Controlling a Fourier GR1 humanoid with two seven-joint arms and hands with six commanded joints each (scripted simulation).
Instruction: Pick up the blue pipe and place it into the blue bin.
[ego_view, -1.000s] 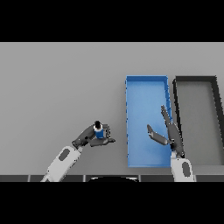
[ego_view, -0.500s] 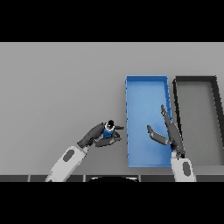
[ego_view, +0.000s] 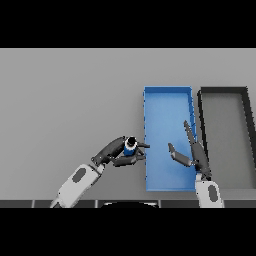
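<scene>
A short blue pipe (ego_view: 130, 147) with a dark open top stands upright in my left hand (ego_view: 113, 155), whose fingers and thumb curl round it. The hand holds it above the table just left of the blue bin (ego_view: 166, 93), near the bin's left wall. My right hand (ego_view: 192, 154) hovers over the near right part of the blue bin, open with fingers straight and thumb spread, holding nothing.
A black bin (ego_view: 223, 92) stands directly right of the blue bin, their long walls side by side. The grey table (ego_view: 65, 100) stretches away to the left and back.
My left hand has carried the blue pipe to the right, toward the blue bin's left wall. The right hand has stayed where it was.
</scene>
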